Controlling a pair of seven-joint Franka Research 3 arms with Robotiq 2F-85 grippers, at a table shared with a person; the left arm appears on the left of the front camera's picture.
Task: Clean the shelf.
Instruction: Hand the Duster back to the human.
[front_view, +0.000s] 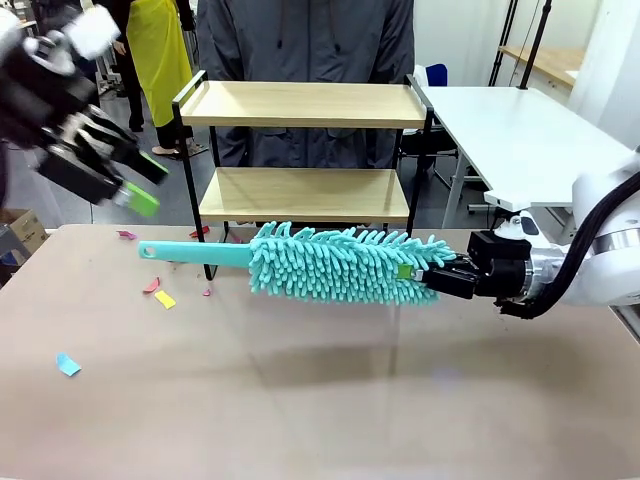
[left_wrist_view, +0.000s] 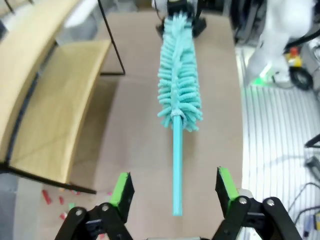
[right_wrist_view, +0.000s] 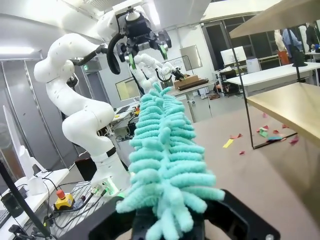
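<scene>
While the shelf (front_view: 305, 150) stands at the far side of the worktop (front_view: 320, 400), right in front of a person in a grey jacket (front_view: 305, 40), a teal duster (front_view: 340, 262) hangs level between it and the camera, its fluffy head just below the lower board. Clamped on the head's tip is the right end effector (front_view: 432, 276); the thin handle points toward the robot's left. Raised near the shelf's left rail, the left end effector (front_view: 135, 180) has its green pads spread and grips nothing. Scattered on the worktop by the shelf's left foot lie paper scraps (front_view: 160, 292), pink, yellow and blue. Behind to the right stands a white table (front_view: 520, 130).
</scene>
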